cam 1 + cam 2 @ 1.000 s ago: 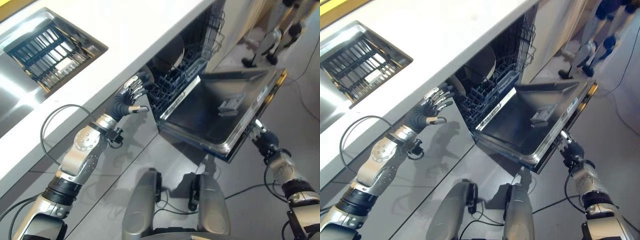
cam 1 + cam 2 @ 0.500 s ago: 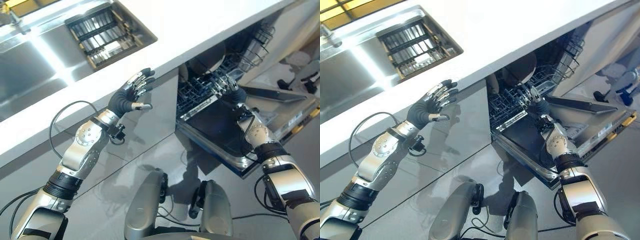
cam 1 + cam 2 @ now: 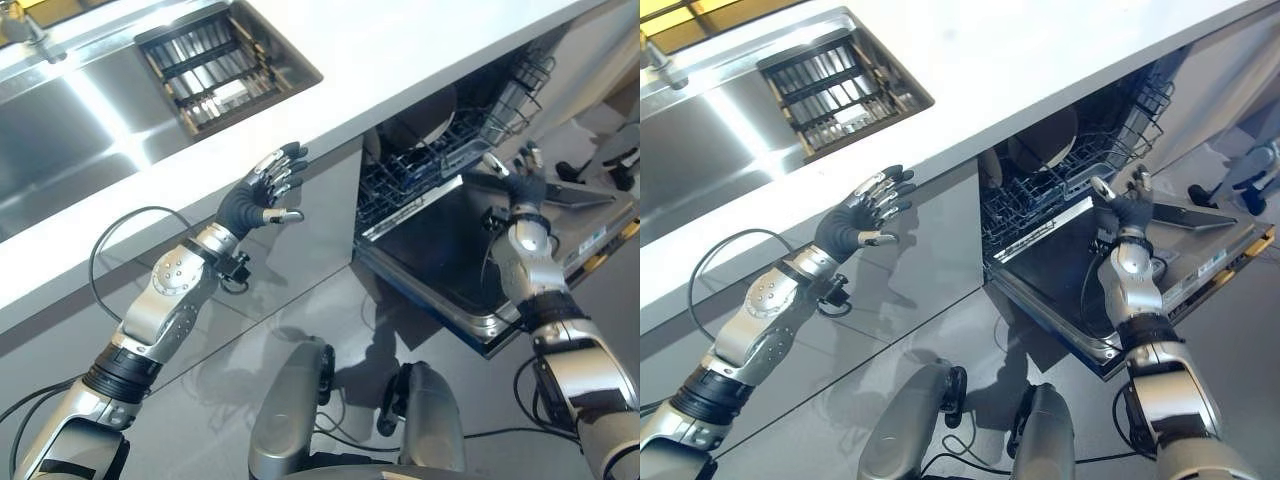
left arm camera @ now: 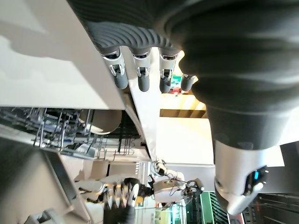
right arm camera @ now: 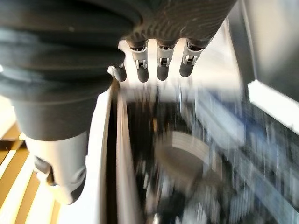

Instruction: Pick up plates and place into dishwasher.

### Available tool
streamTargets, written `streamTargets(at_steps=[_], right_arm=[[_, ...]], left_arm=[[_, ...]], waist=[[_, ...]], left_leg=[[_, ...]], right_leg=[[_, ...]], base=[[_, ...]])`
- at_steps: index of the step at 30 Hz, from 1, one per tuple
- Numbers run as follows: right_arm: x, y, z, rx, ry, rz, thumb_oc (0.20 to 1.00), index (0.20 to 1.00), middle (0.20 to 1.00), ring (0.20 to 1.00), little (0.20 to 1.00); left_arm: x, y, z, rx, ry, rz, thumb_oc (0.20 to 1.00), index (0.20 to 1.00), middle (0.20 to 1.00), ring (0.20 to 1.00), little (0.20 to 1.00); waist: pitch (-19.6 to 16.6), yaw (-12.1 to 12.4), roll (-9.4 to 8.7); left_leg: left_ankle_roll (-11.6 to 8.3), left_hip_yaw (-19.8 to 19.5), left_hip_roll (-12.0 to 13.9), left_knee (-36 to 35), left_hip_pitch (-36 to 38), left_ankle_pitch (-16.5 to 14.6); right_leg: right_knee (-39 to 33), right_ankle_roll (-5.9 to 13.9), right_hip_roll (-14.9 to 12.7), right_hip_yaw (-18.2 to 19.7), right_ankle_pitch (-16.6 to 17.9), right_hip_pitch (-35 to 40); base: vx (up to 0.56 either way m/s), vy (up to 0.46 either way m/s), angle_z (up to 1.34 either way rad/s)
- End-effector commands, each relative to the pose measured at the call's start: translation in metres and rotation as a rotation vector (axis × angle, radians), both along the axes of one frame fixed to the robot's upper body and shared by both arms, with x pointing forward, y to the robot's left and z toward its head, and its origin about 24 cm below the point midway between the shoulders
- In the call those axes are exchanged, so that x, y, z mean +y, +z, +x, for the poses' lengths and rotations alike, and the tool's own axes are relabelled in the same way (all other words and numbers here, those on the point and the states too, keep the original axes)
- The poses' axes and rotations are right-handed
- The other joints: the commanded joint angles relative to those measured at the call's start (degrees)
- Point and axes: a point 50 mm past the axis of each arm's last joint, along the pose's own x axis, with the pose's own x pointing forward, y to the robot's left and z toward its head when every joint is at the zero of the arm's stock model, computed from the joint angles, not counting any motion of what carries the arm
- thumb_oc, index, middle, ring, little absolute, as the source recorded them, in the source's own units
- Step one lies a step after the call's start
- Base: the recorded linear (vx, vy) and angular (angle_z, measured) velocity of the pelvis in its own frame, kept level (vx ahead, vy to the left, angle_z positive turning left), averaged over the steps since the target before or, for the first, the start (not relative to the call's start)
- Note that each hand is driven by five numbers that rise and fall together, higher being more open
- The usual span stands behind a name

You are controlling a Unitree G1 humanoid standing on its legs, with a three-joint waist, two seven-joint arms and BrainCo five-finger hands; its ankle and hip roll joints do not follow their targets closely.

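Observation:
A round plate (image 3: 425, 110) stands on edge in the blue lower rack (image 3: 400, 178) of the open dishwasher, also seen past my left hand's fingers (image 4: 100, 120). My right hand (image 3: 520, 186) hovers open over the lowered dishwasher door (image 3: 440, 250), just right of the rack, fingers spread and holding nothing. My left hand (image 3: 262, 190) is open and empty in front of the grey cabinet panel, just below the white counter edge (image 3: 330, 125) and left of the dishwasher.
A steel sink (image 3: 60, 130) with a slatted insert (image 3: 215, 65) lies in the counter at upper left. A wire basket (image 3: 515, 90) hangs in the dishwasher's upper part. Someone's feet (image 3: 612, 160) stand on the floor at far right.
My right hand came up to the rack and has now drawn back from it to above the door. The left hand stayed by the counter edge. The camera shifted early on.

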Motion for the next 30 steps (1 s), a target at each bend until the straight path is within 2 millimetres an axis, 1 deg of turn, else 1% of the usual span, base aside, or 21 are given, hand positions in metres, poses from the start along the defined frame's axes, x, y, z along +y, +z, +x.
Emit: streamTargets(at_steps=[1,3,4,5,6,7,8,9,10,12,13,16,18,19,20,22,23,24,27,28,30], right_arm=[[-0.024,-0.011,-0.03,0.011,-0.377,-0.162,1.0,1.0,1.0,1.0,1.0],[-0.041,-0.024,-0.045,0.078,-0.551,-0.213,1.0,1.0,1.0,1.0,1.0],[-0.046,-0.029,-0.049,0.102,-0.587,-0.212,1.0,1.0,1.0,1.0,1.0],[-0.054,-0.037,-0.056,0.156,-0.669,-0.201,1.0,1.0,1.0,1.0,1.0],[-0.056,-0.039,-0.057,0.171,-0.682,-0.191,1.0,1.0,1.0,1.0,1.0],[-0.065,-0.054,-0.063,0.251,-0.689,-0.125,1.0,1.0,1.0,1.0,1.0],[-0.07,-0.062,-0.066,0.292,-0.677,-0.076,1.0,1.0,1.0,1.0,1.0],[-0.072,-0.072,-0.068,0.342,-0.647,-0.009,1.0,1.0,1.0,1.0,1.0],[-0.075,-0.077,-0.069,0.363,-0.633,0.024,1.0,1.0,1.0,1.0,1.0],[-0.078,-0.097,-0.072,0.435,-0.513,0.185,1.0,1.0,1.0,1.0,1.0],[-0.076,-0.102,-0.07,0.441,-0.447,0.255,1.0,1.0,1.0,1.0,1.0],[-0.061,-0.118,-0.062,0.417,-0.247,0.462,1.0,1.0,1.0,1.0,1.0],[-0.045,-0.126,-0.054,0.384,-0.088,0.574,1.0,1.0,1.0,1.0,1.0],[-0.035,-0.128,-0.048,0.356,0.011,0.649,1.0,1.0,1.0,1.0,1.0],[-0.031,-0.128,-0.044,0.34,0.072,0.686,1.0,1.0,1.0,1.0,1.0],[-0.016,-0.125,-0.034,0.257,0.266,0.789,1.0,1.0,1.0,1.0,1.0],[-0.013,-0.123,-0.031,0.235,0.309,0.8,1.0,1.0,1.0,1.0,1.0],[-0.003,-0.118,-0.025,0.171,0.441,0.846,1.0,1.0,1.0,1.0,1.0],[0.023,-0.089,-0.005,-0.072,0.781,0.931,1.0,1.0,1.0,1.0,1.0],[0.031,-0.08,-0.001,-0.137,0.863,0.933,1.0,1.0,1.0,1.0,1.0],[0.048,-0.054,0.007,-0.3,1.061,0.934,1.0,1.0,1.0,1.0,1.0]], left_arm=[[-0.012,-0.004,-0.016,-0.073,-0.009,-0.078,1.0,1.0,1.0,1.0,1.0],[-0.014,-0.004,-0.017,-0.076,-0.015,-0.083,1.0,1.0,1.0,1.0,1.0],[-0.015,-0.005,-0.017,-0.077,-0.019,-0.084,1.0,1.0,1.0,1.0,1.0],[-0.017,-0.004,-0.017,-0.079,-0.026,-0.084,1.0,1.0,1.0,1.0,1.0],[-0.017,-0.004,-0.017,-0.081,-0.028,-0.085,1.0,1.0,1.0,1.0,1.0],[-0.019,-0.001,-0.016,-0.086,-0.039,-0.085,1.0,1.0,1.0,1.0,1.0],[-0.021,0.001,-0.015,-0.091,-0.045,-0.085,1.0,1.0,1.0,1.0,1.0],[-0.023,0.004,-0.015,-0.095,-0.051,-0.085,1.0,1.0,1.0,1.0,1.0],[-0.023,0.006,-0.015,-0.097,-0.054,-0.084,1.0,1.0,1.0,1.0,1.0],[-0.024,0.009,-0.013,-0.097,-0.059,-0.08,1.0,1.0,1.0,1.0,1.0],[-0.024,0.011,-0.013,-0.097,-0.058,-0.078,1.0,1.0,1.0,1.0,1.0],[-0.024,0.013,-0.012,-0.094,-0.054,-0.074,1.0,1.0,1.0,1.0,1.0],[-0.025,0.013,-0.012,-0.092,-0.057,-0.071,1.0,1.0,1.0,1.0,1.0],[-0.026,0.014,-0.013,-0.091,-0.06,-0.068,1.0,1.0,1.0,1.0,1.0],[-0.026,0.014,-0.013,-0.09,-0.063,-0.066,1.0,1.0,1.0,1.0,1.0],[-0.026,0.016,-0.014,-0.089,-0.072,-0.06,1.0,1.0,1.0,1.0,1.0],[-0.026,0.016,-0.013,-0.088,-0.074,-0.058,1.0,1.0,1.0,1.0,1.0],[-0.024,0.016,-0.013,-0.085,-0.078,-0.055,1.0,1.0,1.0,1.0,1.0],[-0.016,0.015,-0.014,-0.081,-0.082,-0.047,1.0,1.0,1.0,1.0,1.0],[-0.013,0.013,-0.013,-0.08,-0.082,-0.046,1.0,1.0,1.0,1.0,1.0],[-0.009,0.011,-0.014,-0.074,-0.084,-0.043,1.0,1.0,1.0,1.0,1.0]], waist=[[-1.84,-1.95,0.71],[-1.65,-2.32,1.01],[-1.58,-2.35,1.12],[-1.4,-2.41,1.33],[-1.36,-2.37,1.41],[-1.19,-2.29,1.79],[-1.07,-2.16,1.93],[-0.9,-1.94,2.21],[-0.83,-1.82,2.38],[-0.55,-1.23,2.82],[-0.46,-1.0,2.92],[-0.33,-0.29,3.18],[-0.45,0.28,3.45],[-0.37,0.61,3.58],[-0.4,0.84,3.64],[-0.35,1.42,3.85],[-0.41,1.53,3.85],[-0.52,1.83,3.88],[-0.67,2.31,3.7],[-0.7,2.34,3.6],[-0.92,2.51,3.38]], left_leg=[[3.13,1.39,0.89,-0.93,5.38,-6.32],[3.21,1.62,0.69,-1.08,5.25,-6.39],[3.2,1.72,0.69,-1.03,5.14,-6.44],[3.17,1.86,0.62,-0.78,4.82,-6.41],[3.16,1.9,0.61,-0.67,4.68,-6.41],[3.2,1.9,0.37,-0.46,4.18,-6.4],[3.17,1.92,0.22,-0.36,3.86,-6.34],[3.16,1.85,0.07,-0.29,3.59,-6.2],[3.15,1.84,-0.04,-0.19,3.37,-6.16],[3.11,1.71,-0.32,0.73,2.82,-6.72],[3.0,1.64,-0.32,0.76,2.71,-6.56],[2.83,1.25,-0.69,0.94,2.5,-6.48],[2.86,0.85,-0.98,0.64,2.32,-5.98],[2.83,0.7,-1.11,1.11,2.33,-6.43],[2.83,0.55,-1.27,1.14,2.22,-6.38],[2.71,0.28,-1.43,1.48,2.0,-6.38],[2.67,0.19,-1.53,1.56,1.91,-6.39],[2.62,0.04,-1.57,1.45,1.94,-6.29],[2.42,-0.12,-1.52,1.07,2.11,-6.03],[2.36,-0.26,-1.55,0.99,2.16,-6.02],[2.28,-0.37,-1.5,0.97,2.2,-6.0]], right_leg=[[-6.06,-4.61,5.47,2.7,7.87,0.17],[-6.76,-4.54,5.88,3.05,8.09,0.25],[-6.81,-4.53,5.91,3.04,8.11,0.18],[-6.8,-4.54,5.98,3.11,8.21,-0.02],[-6.77,-4.55,6.02,3.15,8.23,-0.14],[-6.58,-4.56,5.98,3.15,8.17,-0.52],[-6.51,-4.61,6.0,3.22,8.16,-0.79],[-6.23,-4.66,5.94,3.18,8.17,-1.15],[-6.07,-4.72,5.88,3.19,8.09,-1.39],[-4.89,-4.92,5.68,3.01,7.26,-1.98],[-4.73,-4.98,5.56,2.92,7.25,-2.05],[-4.12,-5.27,5.28,2.52,6.87,-2.25],[-3.9,-5.52,4.96,2.11,7.02,-2.56],[-3.35,-5.56,4.86,1.94,6.46,-2.47],[-3.14,-5.67,4.72,1.73,6.35,-2.59],[-2.34,-5.74,4.25,1.2,6.08,-2.9],[-2.28,-5.75,4.19,1.08,6.02,-2.93],[-2.32,-5.77,4.09,0.87,6.04,-2.82],[-2.43,-5.74,3.69,0.18,6.04,-2.57],[-2.24,-5.68,3.67,0.06,5.94,-2.63],[-2.26,-5.45,3.44,-0.1,6.0,-2.58]], base=[[-0.01,0.031,-0.1],[-0.02,0.023,-0.14],[-0.04,0.013,-0.16],[-0.03,0.004,-0.15],[-0.05,0.001,-0.11],[-0.05,-0.005,-0.08],[-0.06,-0.01,-0.05],[-0.05,-0.011,-0.02],[-0.05,-0.014,0.01],[0.0,0.0,0.0],[0.0,0.0,0.0],[0.0,-0.031,0.0],[0.01,-0.039,0.01],[0.01,-0.04,0.03],[0.01,-0.042,0.02],[0.0,-0.041,0.06],[0.01,-0.045,0.12],[0.02,-0.05,0.09],[0.02,-0.047,0.0],[0.02,-0.036,0.0],[0.03,-0.037,0.03]])
